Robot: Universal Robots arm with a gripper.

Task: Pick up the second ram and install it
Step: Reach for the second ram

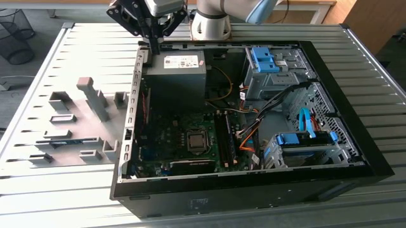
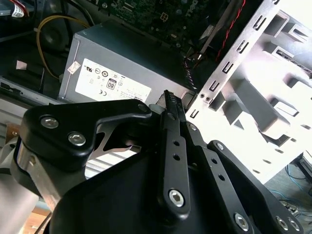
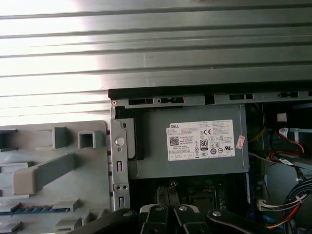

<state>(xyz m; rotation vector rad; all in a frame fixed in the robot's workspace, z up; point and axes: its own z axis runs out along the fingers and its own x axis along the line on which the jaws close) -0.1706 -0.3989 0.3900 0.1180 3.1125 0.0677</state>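
Observation:
The second ram point(image 1: 65, 141) is a thin blue-green stick lying in a slot of the grey fixture plate point(image 1: 76, 102), on the exterior view's left of the open computer case point(image 1: 254, 190). In the first wrist view the ram point(image 3: 30, 208) shows as a blue strip in the fixture point(image 3: 48, 170). My gripper point(image 1: 154, 50) hangs above the case's far corner, beside the grey power supply point(image 1: 178, 71), well away from the ram. Its black fingers point(image 2: 168, 105) are shut with nothing between them, and the gripper point(image 3: 167, 191) looks down on the power supply point(image 3: 195, 146).
The case holds a motherboard point(image 1: 180, 140) with memory slots point(image 1: 225, 137), loose orange and black cables point(image 1: 250, 128) and blue drive cages point(image 1: 263, 59). Upright grey blocks point(image 1: 92, 95) stand on the fixture plate. The case's metal wall point(image 1: 133, 109) separates fixture and motherboard.

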